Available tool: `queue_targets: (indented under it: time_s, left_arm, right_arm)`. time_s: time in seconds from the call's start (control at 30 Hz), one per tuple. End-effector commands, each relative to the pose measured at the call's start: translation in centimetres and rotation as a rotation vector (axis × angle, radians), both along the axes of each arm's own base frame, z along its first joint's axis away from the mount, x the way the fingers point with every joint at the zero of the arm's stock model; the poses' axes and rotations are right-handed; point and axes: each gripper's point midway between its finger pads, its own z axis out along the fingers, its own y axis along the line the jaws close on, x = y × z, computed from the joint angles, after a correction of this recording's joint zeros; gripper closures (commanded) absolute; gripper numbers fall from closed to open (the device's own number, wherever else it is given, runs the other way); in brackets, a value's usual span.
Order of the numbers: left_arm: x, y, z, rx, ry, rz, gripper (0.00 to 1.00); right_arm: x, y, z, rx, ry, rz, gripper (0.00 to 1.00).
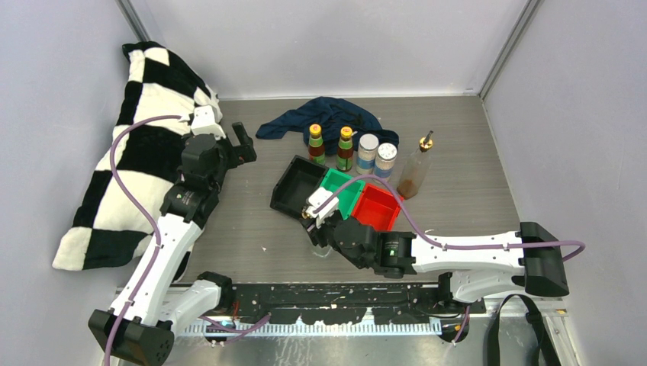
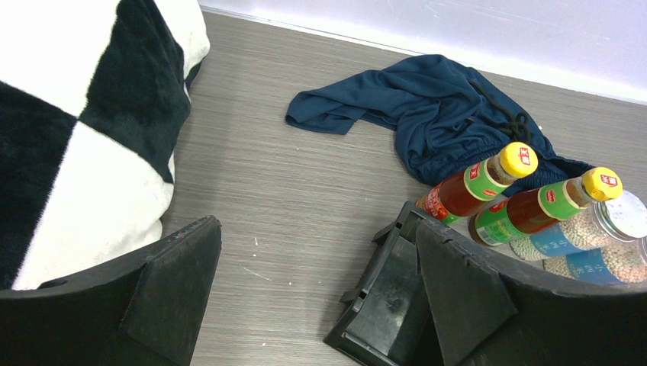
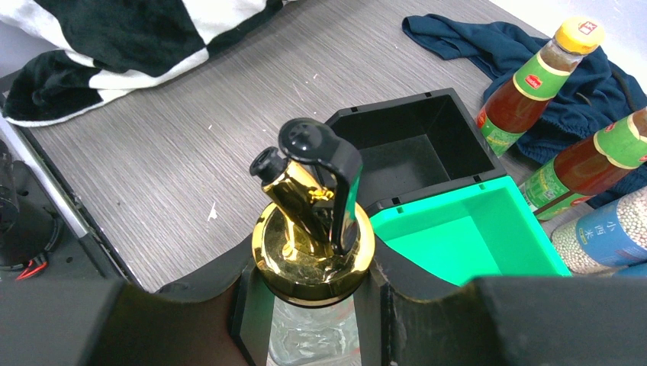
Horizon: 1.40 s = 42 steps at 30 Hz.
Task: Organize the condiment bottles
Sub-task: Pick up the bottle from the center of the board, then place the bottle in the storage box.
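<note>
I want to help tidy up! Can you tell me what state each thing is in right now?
left jaws, open, holding nothing
right jaws, shut on the gold-pourer bottle, its spout lid flipped up
second gold-pourer bottle, standing, a little brown liquid inside
yellow-capped bottles, standing, capped
white-capped jars, standing, lidded
black bin, empty
green bin, empty
red bin, looks empty
blue cloth, crumpled

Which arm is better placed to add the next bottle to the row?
Right. The right gripper is shut on the gold-pourer glass bottle near the bins, and the matching bottle stands right of the white-capped jars. The left gripper is open and empty, by the checkered pillow.
</note>
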Motion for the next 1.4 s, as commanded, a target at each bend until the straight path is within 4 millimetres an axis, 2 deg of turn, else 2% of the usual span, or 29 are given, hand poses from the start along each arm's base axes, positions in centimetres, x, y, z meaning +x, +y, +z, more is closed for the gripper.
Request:
queue_targets:
  time_s: [0.0, 0.3, 0.57, 0.93, 1.17, 1.37]
  left_arm:
    - [-0.1, 0.6, 1.0, -0.014, -0.036, 0.029, 0.00]
    - [-0.1, 0.7, 0.9, -0.011, -0.032, 0.037, 0.00]
    - [-0.1, 0.8, 0.8, -0.006, -0.029, 0.040, 0.00]
    - [0.2, 0.9, 0.5, 0.003, -0.018, 0.050, 0.00]
    - [0.4, 1.3, 0.3, 0.012, -0.010, 0.068, 0.00]
    - [0.5, 1.4, 0.3, 0.008, -0.006, 0.075, 0.00]
  right_arm:
    - [-0.1, 1.4, 8.1, 0.228, -0.059, 0.025, 1.00]
    - [0.8, 2.6, 10.3, 0.274, -0.067, 0.063, 1.00]
    - [2.6, 3.8, 12.8, 0.321, -0.063, 0.101, 1.00]
    - [7.0, 4.6, 15.5, 0.366, -0.070, 0.131, 1.00]
    - [10.4, 4.8, 16.1, 0.384, -0.063, 0.144, 1.00]
    - [13.7, 5.0, 15.8, 0.383, -0.048, 0.158, 1.00]
